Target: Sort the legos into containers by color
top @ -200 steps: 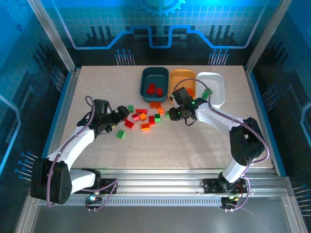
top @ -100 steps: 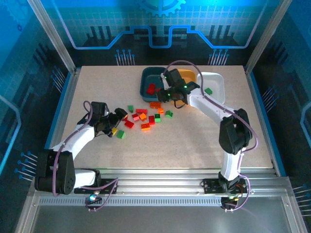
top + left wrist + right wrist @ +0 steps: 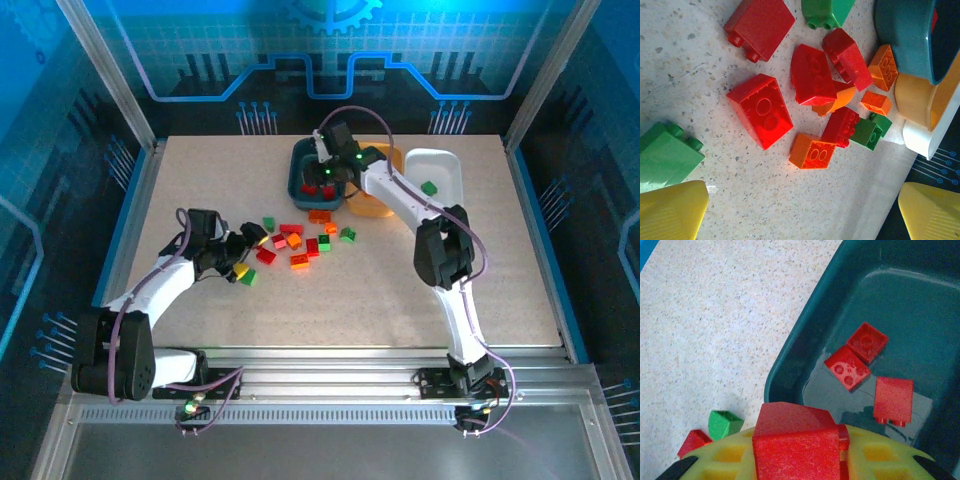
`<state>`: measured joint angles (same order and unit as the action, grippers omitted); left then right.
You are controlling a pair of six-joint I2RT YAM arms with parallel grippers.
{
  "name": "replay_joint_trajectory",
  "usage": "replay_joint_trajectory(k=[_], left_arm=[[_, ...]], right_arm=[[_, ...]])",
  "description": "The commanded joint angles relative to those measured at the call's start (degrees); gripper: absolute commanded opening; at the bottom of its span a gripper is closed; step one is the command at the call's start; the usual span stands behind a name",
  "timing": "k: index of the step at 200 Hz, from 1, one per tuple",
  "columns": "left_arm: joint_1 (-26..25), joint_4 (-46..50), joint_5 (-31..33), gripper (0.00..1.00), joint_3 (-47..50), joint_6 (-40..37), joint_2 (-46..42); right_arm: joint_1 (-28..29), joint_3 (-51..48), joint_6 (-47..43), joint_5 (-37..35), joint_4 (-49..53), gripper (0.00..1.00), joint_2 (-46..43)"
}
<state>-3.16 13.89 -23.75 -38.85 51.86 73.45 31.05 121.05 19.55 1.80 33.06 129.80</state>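
Right fingers [image 3: 875,455]: partly closed, clamped on a red brick [image 3: 795,440]. They hang over the teal tray [image 3: 297,170], with the held brick at the tray's rim in the right wrist view.

Teal tray contents: three loose red bricks [image 3: 894,400] lying flat on its floor. Two of them touch, and the third is just beside them.

Tray layout: teal tray, orange tray [image 3: 378,207] and white tray [image 3: 447,200] stand side by side at the far side of the table [image 3: 480,270], with orange in the middle. The right arm covers most of the orange tray, so I cannot tell what is in it. The white tray holds a single green brick [image 3: 429,187].

Left fingers [image 3: 670,210]: spread wide, holding nothing, low over the table at the left edge of the loose pile [image 3: 300,245].

Left wrist view: the pile is mixed red, orange and green, lying between the open fingers and the trays. A second green brick [image 3: 665,155] sits just beside one fingertip. A large red block [image 3: 762,110] lies near it but apart. An orange brick [image 3: 812,151] lies just past the red block, and the rest of the pile is bunched toward the teal tray.

Right wrist view: a small green piece [image 3: 725,424] and a small red piece [image 3: 692,442] lie on the table outside the teal tray, near its wall.
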Motion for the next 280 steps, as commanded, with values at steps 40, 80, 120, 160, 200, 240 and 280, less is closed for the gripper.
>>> replay_joint_trajectory(k=[40, 80, 120, 160, 200, 240, 280], left_arm=[[0.26, 3.08, -2.36, 0.99, -1.02, -3.55, -1.95], [0.26, 2.81, -3.11, 0.99, -1.85, -3.68, -1.89], [0.17, 3.49, -1.51, 0.99, -2.37, -4.02, -2.43], [-0.72, 6.99, 3.55, 0.99, -0.96, -5.68, -4.05], [-9.18, 7.69, 10.54, 0.95, -1.48, -8.43, -3.73], [-14.58, 6.53, 13.99, 0.94, -1.98, -7.67, -2.41], [-14.68, 6.56, 13.55, 0.94, -0.38, -7.47, -3.88]], right_arm=[[-0.91, 13.57, -0.29, -1.55, 9.07, 0.4, 10.77], [-1.52, 20.5, -1.34, -1.15, 13.2, 0.58, 13.41], [-0.54, 13.87, -2.06, -1.26, 12.52, 0.58, 4.61], [3.19, -17.56, 0.4, -4.26, 1.68, 0.57, -13.49], [5.39, -32.74, 6.48, -4.22, -1.88, 0.64, -19.11], [6.07, -36.86, 9.7, 1.14, -5.44, 0.67, -17.86], [6.61, -36.73, 10.41, 2.31, -7.19, 0.65, -14.65]])
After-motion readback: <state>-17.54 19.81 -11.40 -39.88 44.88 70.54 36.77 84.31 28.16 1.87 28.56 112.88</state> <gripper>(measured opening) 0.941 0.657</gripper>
